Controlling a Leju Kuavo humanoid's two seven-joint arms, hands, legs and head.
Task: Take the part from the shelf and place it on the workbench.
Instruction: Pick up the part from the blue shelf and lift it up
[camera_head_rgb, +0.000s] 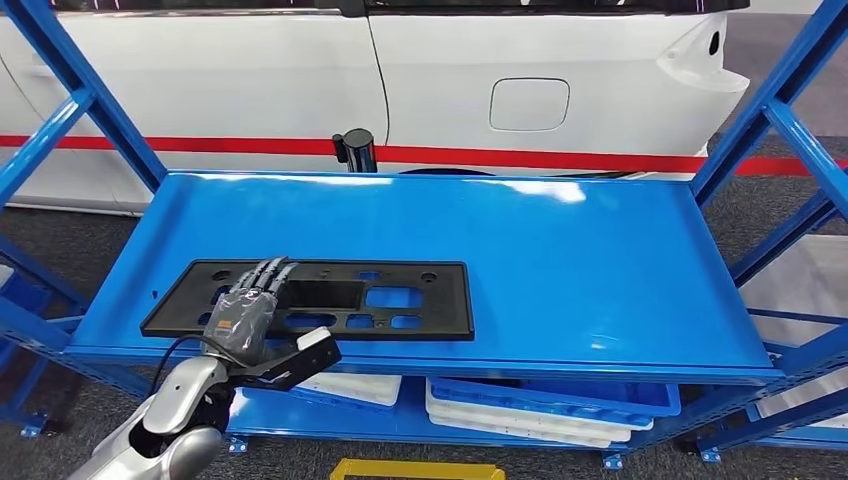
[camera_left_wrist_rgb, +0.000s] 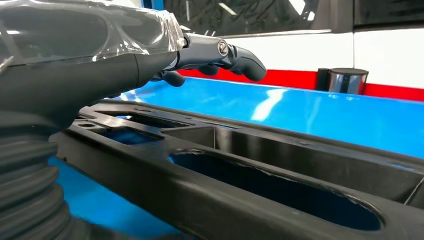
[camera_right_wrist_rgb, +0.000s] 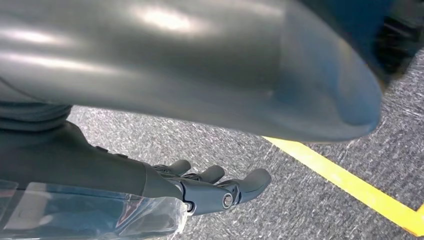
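Closest to my head camera, my silver left arm came up from below, and my left hand (camera_head_rgb: 247, 312) lay stretched over the near left part of the flat black plastic part with rectangular cut-outs (camera_head_rgb: 330, 298). My fingers (camera_head_rgb: 268, 275) were spread and extended across it, gripping nothing. That part lay flat on the glossy blue metal top shelf (camera_head_rgb: 560, 250), close to its front edge and toward its left end.

Under this shelf, a lower level held white and blue shallow trays (camera_head_rgb: 540, 402). Grey speckled carpet (camera_head_rgb: 60, 250) covered the floor around the blue rack posts (camera_head_rgb: 790, 130), and a yellow marking (camera_head_rgb: 405, 469) showed on the floor at the rack's foot. Behind the rack stood a black cylindrical post top (camera_head_rgb: 354, 150), and beyond it a white car body with a red stripe (camera_head_rgb: 500, 90) and a fuel flap.

My left wrist camera looked low along the part (camera_left_wrist_rgb: 260, 175), showing its raised ribs and an oval opening, with my left hand's fingertips (camera_left_wrist_rgb: 247, 62) hovering just above it, not pressed down.

My right wrist camera showed my right hand (camera_right_wrist_rgb: 210, 192) hanging over grey carpet near a yellow floor line (camera_right_wrist_rgb: 350, 185), fingers loosely extended and holding nothing.

I could read no writing anywhere.
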